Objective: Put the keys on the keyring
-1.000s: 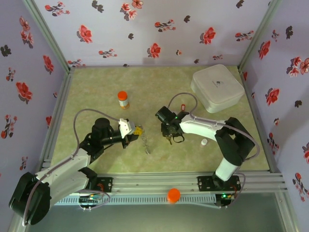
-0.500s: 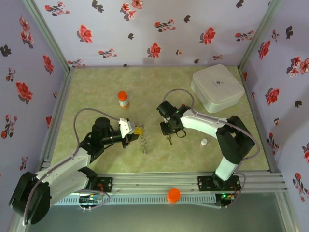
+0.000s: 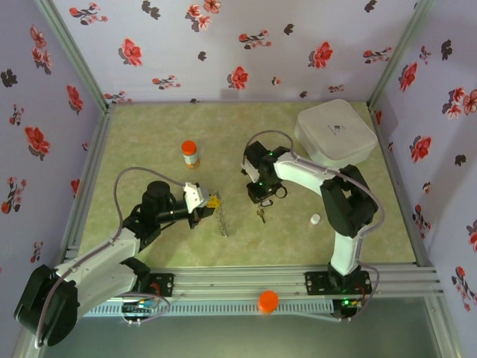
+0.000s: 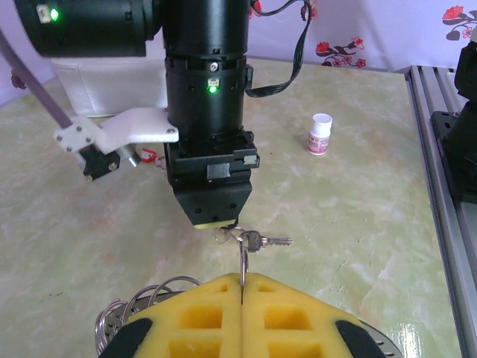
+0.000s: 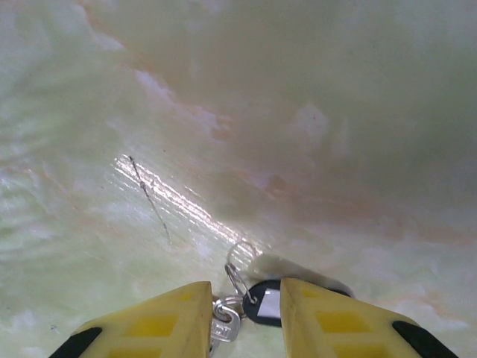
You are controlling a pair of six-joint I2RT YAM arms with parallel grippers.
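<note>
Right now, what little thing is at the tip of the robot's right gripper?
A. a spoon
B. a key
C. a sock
B: the left wrist view shows a small silvery key on a tiny ring right at the fingertips of the right gripper.

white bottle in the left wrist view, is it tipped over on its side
No, the white bottle stands upright on its base with its cap on top.
</note>
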